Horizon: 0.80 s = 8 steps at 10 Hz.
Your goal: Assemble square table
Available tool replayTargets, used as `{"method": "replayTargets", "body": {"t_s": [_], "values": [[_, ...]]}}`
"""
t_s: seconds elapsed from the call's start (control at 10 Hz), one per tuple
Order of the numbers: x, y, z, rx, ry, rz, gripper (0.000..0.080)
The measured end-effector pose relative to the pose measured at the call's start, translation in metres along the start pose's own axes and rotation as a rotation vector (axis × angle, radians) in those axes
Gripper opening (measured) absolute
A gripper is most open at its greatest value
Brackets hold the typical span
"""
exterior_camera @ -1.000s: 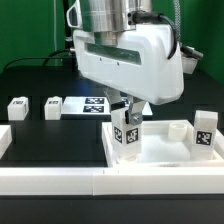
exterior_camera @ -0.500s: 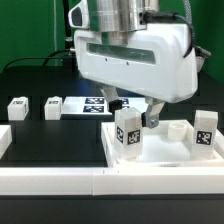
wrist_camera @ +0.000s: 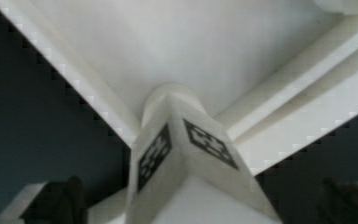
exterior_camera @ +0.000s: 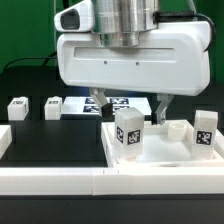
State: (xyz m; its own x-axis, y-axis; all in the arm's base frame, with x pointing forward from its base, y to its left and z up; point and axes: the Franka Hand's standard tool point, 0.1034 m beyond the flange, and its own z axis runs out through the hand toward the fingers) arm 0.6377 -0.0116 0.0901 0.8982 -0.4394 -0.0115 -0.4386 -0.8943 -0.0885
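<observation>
Rail ends mark the exterior view's left edge: a short left rail (exterior_camera: 4, 140) meets the long front rail (exterior_camera: 100, 182), which closes off the near side of the black tabletop (exterior_camera: 55, 135). Behind them a loose leg (exterior_camera: 17, 107) and a second loose leg (exterior_camera: 53, 107) lie apart from each other, with bare black surface all round them and in front, up to the rails.

Next comes the marker board (exterior_camera: 92, 104), flat on the tabletop and partly hidden under the arm's white body.

At centre the gripper (exterior_camera: 130, 103) hangs with its jaws spread wide and the upright leg's top between them. Its fingers (exterior_camera: 163, 106) stand one to each side, level with the upright leg's top, and do not touch it. In the wrist view the same leg shows edge-on with a tag on each of two faces, and the dark fingers (wrist_camera: 55, 200) are well out to either side, leaving open gaps along both flanks.

The upright leg stands on the near corner of the slab (exterior_camera: 160, 152) of the square table, close to the slab's raised rim. The slab lies underside up on the exterior view's right, its front edge just beside the front rail. Farther right on the slab, a round socket (exterior_camera: 176, 128) is uncovered, and a far leg (exterior_camera: 205, 131) stands upright at the corner by the picture's right edge.
</observation>
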Motion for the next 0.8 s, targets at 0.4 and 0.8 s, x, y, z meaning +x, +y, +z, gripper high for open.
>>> {"method": "replayTargets", "body": {"t_s": [0.4,0.8], "values": [[0.0036,0.0006,-0.0008,-0.002,0.017,-0.427,0.0649],[0.0071,0.0036,-0.0015,-0.033,0.025,-0.711,0.0636]]}}
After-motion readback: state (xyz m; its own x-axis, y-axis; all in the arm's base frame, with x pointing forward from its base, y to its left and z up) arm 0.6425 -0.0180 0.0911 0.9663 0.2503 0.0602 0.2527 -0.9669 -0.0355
